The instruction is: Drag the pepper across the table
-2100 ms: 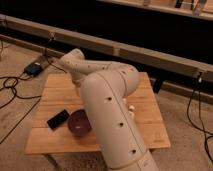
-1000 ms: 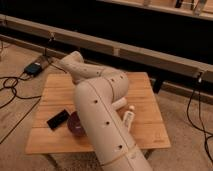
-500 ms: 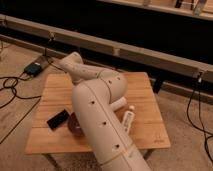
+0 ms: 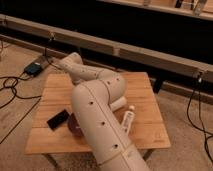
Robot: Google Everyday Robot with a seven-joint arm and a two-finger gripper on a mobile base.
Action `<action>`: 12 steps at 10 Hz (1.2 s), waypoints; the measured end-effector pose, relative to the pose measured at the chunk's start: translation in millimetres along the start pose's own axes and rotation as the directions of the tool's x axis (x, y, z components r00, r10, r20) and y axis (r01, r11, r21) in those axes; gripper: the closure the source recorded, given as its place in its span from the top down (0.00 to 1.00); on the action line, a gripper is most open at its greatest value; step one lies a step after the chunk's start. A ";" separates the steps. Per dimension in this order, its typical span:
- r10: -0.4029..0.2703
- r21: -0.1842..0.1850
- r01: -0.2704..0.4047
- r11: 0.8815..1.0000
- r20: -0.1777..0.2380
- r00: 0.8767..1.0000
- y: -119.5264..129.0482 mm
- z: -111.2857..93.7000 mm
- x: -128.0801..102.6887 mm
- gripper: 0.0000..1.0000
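Apparently, tool out of sight behind the bulky white arm (image 4: 95,117) above the table (image 4: 145,100), its state unclear.

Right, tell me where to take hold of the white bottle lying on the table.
Grip the white bottle around mid-body, coming from above with the jaws across its narrow width. It lies flat on the table, cap toward the far edge, with the arm close beside it. The gripper is over the table's far-left edge.
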 end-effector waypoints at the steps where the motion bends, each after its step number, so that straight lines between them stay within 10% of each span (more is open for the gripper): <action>1: -0.001 -0.002 0.001 1.000 0.000 1.000 0.1 0.0 -0.2 0.10; 12: -0.046 -0.027 0.047 0.999 0.056 0.997 19.8 -21.9 -25.3 0.00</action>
